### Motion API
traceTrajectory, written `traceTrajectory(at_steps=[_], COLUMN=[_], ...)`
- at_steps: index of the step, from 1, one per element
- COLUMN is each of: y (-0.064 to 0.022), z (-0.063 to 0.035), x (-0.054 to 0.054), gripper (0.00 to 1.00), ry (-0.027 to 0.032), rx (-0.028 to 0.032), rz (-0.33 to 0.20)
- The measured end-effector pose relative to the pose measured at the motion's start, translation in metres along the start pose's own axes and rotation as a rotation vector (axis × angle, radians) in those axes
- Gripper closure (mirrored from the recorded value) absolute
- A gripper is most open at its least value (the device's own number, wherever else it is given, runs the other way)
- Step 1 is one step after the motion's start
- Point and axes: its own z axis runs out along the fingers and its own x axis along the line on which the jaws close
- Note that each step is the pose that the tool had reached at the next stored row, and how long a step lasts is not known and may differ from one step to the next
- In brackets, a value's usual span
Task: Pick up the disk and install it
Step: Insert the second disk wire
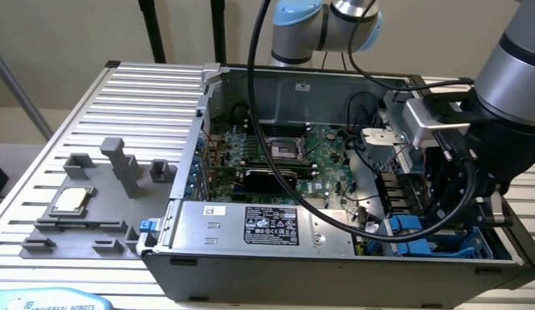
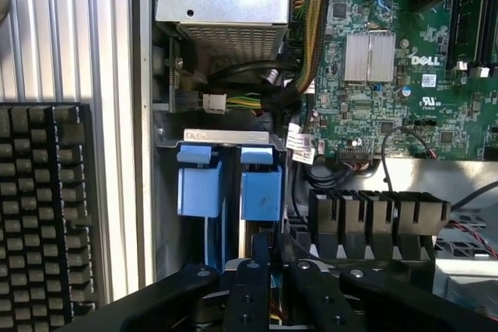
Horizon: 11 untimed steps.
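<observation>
The disk (image 2: 261, 192) stands on edge in the drive bay at the corner of the open computer case, showing its blue carrier end and a thin pale edge. A second blue carrier (image 2: 198, 188) sits right beside it in the neighbouring slot. My gripper (image 2: 268, 253) hangs directly over the disk, its black fingers (image 2: 249, 274) drawn close together on the disk's edge. In the exterior view the blue carriers (image 1: 414, 234) show low at the case's right end, under the arm's wrist (image 1: 500, 129).
A silver power supply box (image 1: 267, 226) with a black label lies next to the bay. The green motherboard (image 1: 293, 155) and black cables (image 1: 285, 161) fill the case. A black ribbed block (image 2: 373, 219) stands near the fingers. A grey fixture (image 1: 86, 213) holds a small silvery chip (image 1: 71, 200).
</observation>
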Motion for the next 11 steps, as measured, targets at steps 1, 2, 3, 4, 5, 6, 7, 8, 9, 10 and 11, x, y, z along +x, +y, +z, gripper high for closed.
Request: traceTrajectory(at_steps=[1, 2, 3, 4, 5, 6, 7, 8, 9, 10, 11], y=[0.0000, 0.0001, 0.0001, 0.0001, 0.0001, 0.0000, 0.0000, -0.0001, -0.0002, 0.0001, 0.0006], z=[0.0004, 0.0008, 0.0009, 0.0009, 0.0010, 0.0007, -0.0002, -0.0022, -0.0046, -0.0072, -0.0094], x=[0.000, 0.000, 0.000, 0.000, 0.000, 0.000, 0.000, 0.000, 0.000, 0.000, 0.000], gripper=[0.84, 0.84, 0.84, 0.84, 0.84, 0.82, 0.76, 0.76, 0.76, 0.76, 0.76], ry=[0.0002, 0.0002, 0.0004, 0.0005, 0.0005, 0.0002, -0.0004, -0.0003, 0.0001, 0.0002, 0.0001], rx=[0.0000, 0.0000, 0.0000, 0.0000, 0.0001, 0.0001, 0.0001, 0.0000, 0.0000, 0.0000, 0.0000], rz=[0.000, 0.000, 0.000, 0.000, 0.000, 0.000, 0.000, 0.000, 0.000, 0.000, 0.000])
